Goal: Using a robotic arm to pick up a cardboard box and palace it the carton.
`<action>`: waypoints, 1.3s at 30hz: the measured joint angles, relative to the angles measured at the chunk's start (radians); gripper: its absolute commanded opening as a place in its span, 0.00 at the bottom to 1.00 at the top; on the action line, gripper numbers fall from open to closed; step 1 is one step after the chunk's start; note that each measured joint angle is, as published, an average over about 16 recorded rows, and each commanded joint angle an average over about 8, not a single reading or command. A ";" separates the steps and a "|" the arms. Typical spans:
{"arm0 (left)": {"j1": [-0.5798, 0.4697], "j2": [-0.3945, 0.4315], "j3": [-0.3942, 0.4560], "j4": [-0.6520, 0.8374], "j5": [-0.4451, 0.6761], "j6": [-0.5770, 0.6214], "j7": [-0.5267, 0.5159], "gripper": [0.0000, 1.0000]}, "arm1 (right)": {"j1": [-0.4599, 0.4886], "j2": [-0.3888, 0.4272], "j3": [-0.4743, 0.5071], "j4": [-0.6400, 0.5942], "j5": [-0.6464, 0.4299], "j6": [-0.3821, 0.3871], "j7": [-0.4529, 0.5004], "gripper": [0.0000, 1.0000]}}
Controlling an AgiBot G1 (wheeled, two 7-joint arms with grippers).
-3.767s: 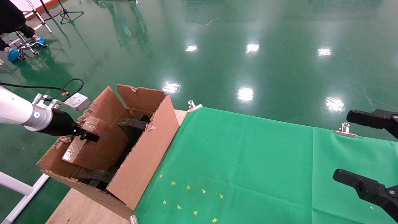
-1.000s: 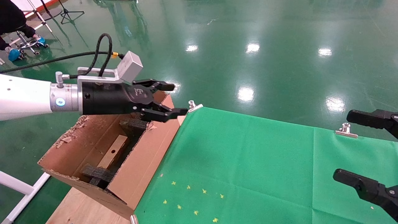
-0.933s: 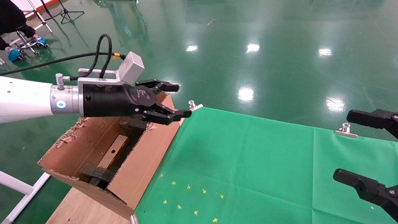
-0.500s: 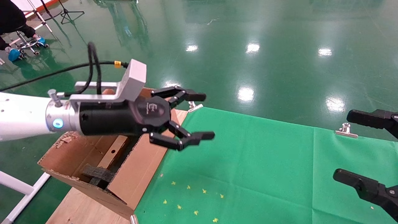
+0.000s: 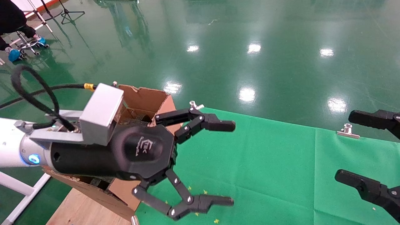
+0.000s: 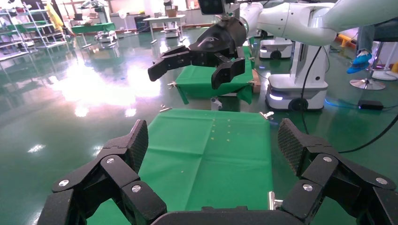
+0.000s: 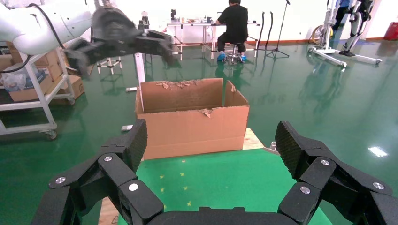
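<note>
The white robotic arm's left gripper (image 5: 230,163) is open and empty, held in the air above the near left part of the green cloth, just right of the carton. It also shows in the left wrist view (image 6: 212,145), open with only cloth between the pads. The carton (image 5: 140,97) stands at the table's left end, mostly hidden behind the arm; the right wrist view shows its long side (image 7: 192,126). The cardboard box is hidden from view. My all-black right gripper (image 5: 345,146) is open and empty at the far right, and shows open in its own wrist view (image 7: 211,140).
A green cloth (image 5: 265,156) covers the table, held by metal clips (image 5: 195,106) (image 5: 347,131). Bare wood (image 5: 81,212) shows under the carton. A person sits on a stool (image 5: 18,34) on the floor at the far left.
The left gripper let go of the cardboard box inside the carton, rose out empty, and swung right and nearer over the cloth, opening wide. The right arm has not moved.
</note>
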 measured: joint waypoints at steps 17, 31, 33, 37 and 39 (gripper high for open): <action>-0.001 0.000 0.000 0.002 0.001 -0.001 0.000 1.00 | 0.000 0.000 0.000 0.000 0.000 0.000 0.000 1.00; -0.009 0.001 0.005 0.012 0.011 -0.003 -0.001 1.00 | 0.000 0.000 0.000 0.000 0.000 0.000 0.000 1.00; -0.009 0.001 0.006 0.012 0.012 -0.004 -0.001 1.00 | 0.000 0.000 0.000 0.000 0.000 0.000 0.000 1.00; -0.010 0.001 0.006 0.014 0.013 -0.004 -0.001 1.00 | 0.000 0.000 0.000 0.000 0.000 0.000 0.000 1.00; -0.011 0.001 0.006 0.014 0.014 -0.004 -0.002 1.00 | 0.000 0.000 0.000 0.000 0.000 0.000 0.000 1.00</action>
